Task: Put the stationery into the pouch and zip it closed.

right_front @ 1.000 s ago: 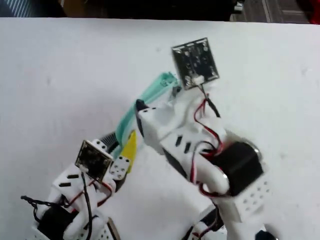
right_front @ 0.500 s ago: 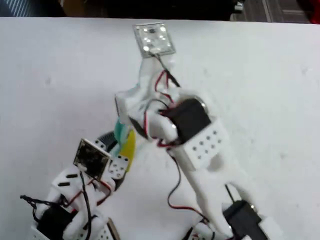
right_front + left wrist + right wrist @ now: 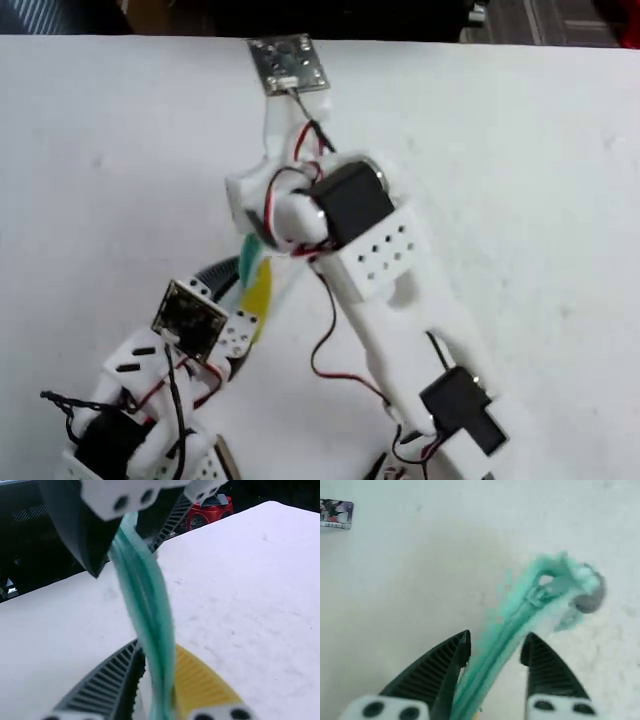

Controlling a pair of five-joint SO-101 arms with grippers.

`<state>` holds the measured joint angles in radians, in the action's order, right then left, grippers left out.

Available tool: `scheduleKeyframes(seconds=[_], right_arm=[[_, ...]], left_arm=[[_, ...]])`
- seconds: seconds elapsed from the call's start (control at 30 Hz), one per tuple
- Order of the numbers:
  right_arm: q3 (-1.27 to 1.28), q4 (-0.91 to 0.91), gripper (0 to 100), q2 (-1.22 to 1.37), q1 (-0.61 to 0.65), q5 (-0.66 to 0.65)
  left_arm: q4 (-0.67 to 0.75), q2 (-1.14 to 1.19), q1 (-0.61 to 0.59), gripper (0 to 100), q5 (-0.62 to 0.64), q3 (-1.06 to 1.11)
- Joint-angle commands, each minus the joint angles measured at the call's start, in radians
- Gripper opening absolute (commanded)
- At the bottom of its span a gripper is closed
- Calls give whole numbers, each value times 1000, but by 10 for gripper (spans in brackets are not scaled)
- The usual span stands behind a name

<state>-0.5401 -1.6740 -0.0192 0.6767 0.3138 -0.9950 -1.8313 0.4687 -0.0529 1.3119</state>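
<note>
The teal pouch (image 3: 520,625) is being held on its edge above the white table (image 3: 520,150), with one end being clamped between the black and yellow jaws of the left gripper (image 3: 157,652). The right gripper (image 3: 497,637) is being placed astride the zipper edge, its jaws narrowly apart and not pressing the fabric. The grey zipper pull (image 3: 590,597) is lying beyond those jaws. For a good closing, the pull itself is probably to be pinched and drawn straight along the edge while the pouch is being kept taut, so that no fabric is being caught.
</note>
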Motion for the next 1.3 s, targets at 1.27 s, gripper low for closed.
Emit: scheduleKeyframes(seconds=[1.27], right_arm=[[683, 720, 19, 39, -467, -230]], left_arm=[[40, 2, -630, 252, 407, -52]])
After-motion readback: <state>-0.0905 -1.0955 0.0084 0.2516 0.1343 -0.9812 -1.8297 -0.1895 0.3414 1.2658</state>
